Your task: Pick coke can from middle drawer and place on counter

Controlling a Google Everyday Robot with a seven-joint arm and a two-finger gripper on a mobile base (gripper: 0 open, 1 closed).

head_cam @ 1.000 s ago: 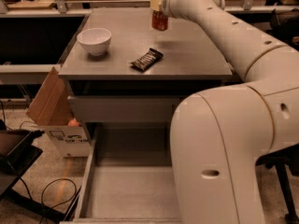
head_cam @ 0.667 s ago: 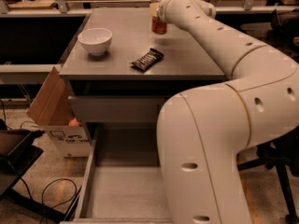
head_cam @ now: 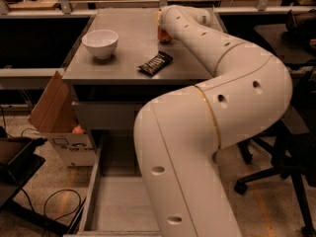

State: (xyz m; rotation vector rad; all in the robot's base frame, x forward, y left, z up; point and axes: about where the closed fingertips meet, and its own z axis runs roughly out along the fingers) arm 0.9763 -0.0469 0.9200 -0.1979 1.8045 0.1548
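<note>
The coke can (head_cam: 163, 35) shows as a small orange-red sliver at the far part of the grey counter (head_cam: 129, 49). The white arm's wrist covers most of it. My gripper (head_cam: 160, 21) is at the end of the arm, right at the can and mostly hidden behind the wrist. I cannot tell whether the can rests on the counter. The middle drawer (head_cam: 92, 194) stands pulled out at the bottom of the view. The visible part of its grey floor is bare, and the arm hides its right half.
A white bowl (head_cam: 100, 42) stands on the counter's left side. A dark snack-bar wrapper (head_cam: 155, 63) lies near its front edge. A cardboard box (head_cam: 55, 113) stands on the floor at the left, cables (head_cam: 58, 201) lie beside the drawer, and an office chair (head_cam: 291, 142) is at the right.
The arm has swung left and fills about as much of the view as before. The can has come down and slightly left, from above the counter to its surface level.
</note>
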